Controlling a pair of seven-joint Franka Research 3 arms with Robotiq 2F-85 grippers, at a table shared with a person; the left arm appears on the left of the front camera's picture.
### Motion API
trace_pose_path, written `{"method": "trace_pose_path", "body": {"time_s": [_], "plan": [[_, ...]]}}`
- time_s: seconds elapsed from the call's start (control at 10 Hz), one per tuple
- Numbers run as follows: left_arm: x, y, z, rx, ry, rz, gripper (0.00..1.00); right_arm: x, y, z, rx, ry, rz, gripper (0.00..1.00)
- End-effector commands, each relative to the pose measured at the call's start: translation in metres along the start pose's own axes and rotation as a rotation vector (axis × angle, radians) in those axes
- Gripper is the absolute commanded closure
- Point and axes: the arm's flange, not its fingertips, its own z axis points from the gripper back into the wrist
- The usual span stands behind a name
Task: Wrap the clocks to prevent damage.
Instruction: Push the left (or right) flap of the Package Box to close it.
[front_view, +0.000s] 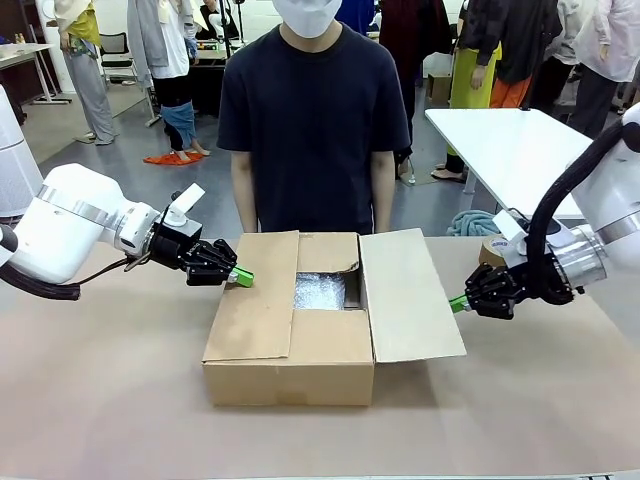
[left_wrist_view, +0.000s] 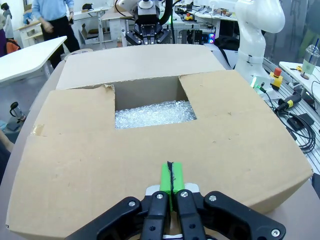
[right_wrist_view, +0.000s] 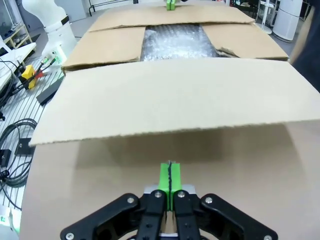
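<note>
1. Crinkly clear bubble wrap (front_view: 320, 291) is seen inside the brown cardboard box (front_view: 290, 375); clocks are judged cushioned beneath.
2. The left gripper (front_view: 243, 279), pressed together and empty, is held at the box's nine o'clock, the right gripper (front_view: 458, 303) likewise at three, probably for pushing flaps.

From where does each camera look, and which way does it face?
Front: on the robot's side, facing the person across the box; left fingers and right fingers show.
Left wrist: on the left arm, looking past its shut fingers, over the box, toward the right fingers.
Right wrist: on the right arm, past its shut fingers toward the left fingers.
Both wrist views share the box's bubble wrap.
</note>
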Motion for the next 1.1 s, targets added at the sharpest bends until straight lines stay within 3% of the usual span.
{"method": "trace_pose_path", "body": {"time_s": [0.0,0.3,0.7,1.0], "plan": [[-0.002,0.0,-0.003,0.007,0.015,-0.006,1.0,0.007,0.0,-0.016,0.01,-0.042,-0.037,0.99],[-0.002,0.0,-0.003,0.007,0.015,-0.006,1.0,0.029,0.006,-0.014,-0.006,-0.102,0.026,0.99],[-0.002,0.0,-0.003,0.007,0.015,-0.006,1.0,0.057,0.017,0.0,0.01,-0.325,0.035,0.99],[-0.002,0.0,-0.003,0.007,0.015,-0.006,1.0,0.074,0.017,-0.013,0.034,-0.343,0.04,0.99]]}}
